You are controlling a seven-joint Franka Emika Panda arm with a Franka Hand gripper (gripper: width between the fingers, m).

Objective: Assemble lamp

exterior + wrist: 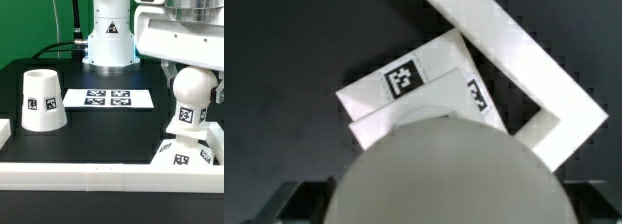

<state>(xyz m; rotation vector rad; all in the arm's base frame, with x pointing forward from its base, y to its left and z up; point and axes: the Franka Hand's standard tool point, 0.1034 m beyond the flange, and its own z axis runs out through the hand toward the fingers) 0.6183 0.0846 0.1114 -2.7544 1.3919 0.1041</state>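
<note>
One shade (44, 100), one bulb (190, 100), one base (180, 156) (partly hidden behind the rail in the exterior view). One marker board (109, 98) carrying four tags. White rails: one long one (110, 178) along the front; a second short piece (4, 130) shows at the exterior view's left.

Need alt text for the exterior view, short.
A robot gripper holds a white round-headed bulb upright over the lamp base at the exterior view's right. The cone shade stands at its left, the marker board lies between them on the black table.
</note>
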